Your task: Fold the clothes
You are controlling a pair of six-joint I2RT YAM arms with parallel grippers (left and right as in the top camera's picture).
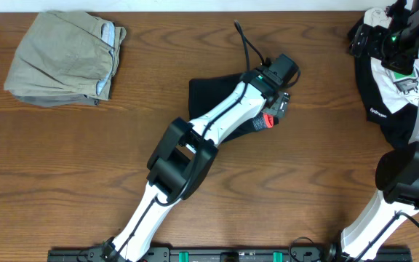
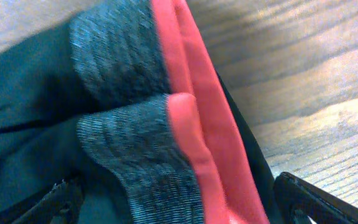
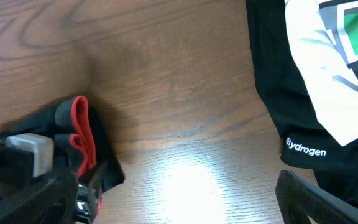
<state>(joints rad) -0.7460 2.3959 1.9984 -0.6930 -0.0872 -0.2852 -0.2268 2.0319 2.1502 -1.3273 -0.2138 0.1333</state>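
Observation:
The black pants (image 1: 211,92) lie folded at the table's middle, mostly under my left arm. My left gripper (image 1: 273,116) is at their right end. In the left wrist view the grey-and-red waistband (image 2: 135,143) runs down the middle of the frame, and the left gripper (image 2: 179,214) is open with one finger on each side of the waistband. The waistband also shows in the right wrist view (image 3: 79,127). My right gripper (image 1: 397,33) is at the far right; in its wrist view it (image 3: 179,205) is open and empty above bare wood.
Folded khaki trousers (image 1: 68,58) with light-blue lining lie at the far left. A black-and-white garment (image 1: 395,87) printed "Hydrogen" lies at the right edge, and in the right wrist view (image 3: 309,93) it is beside the right finger.

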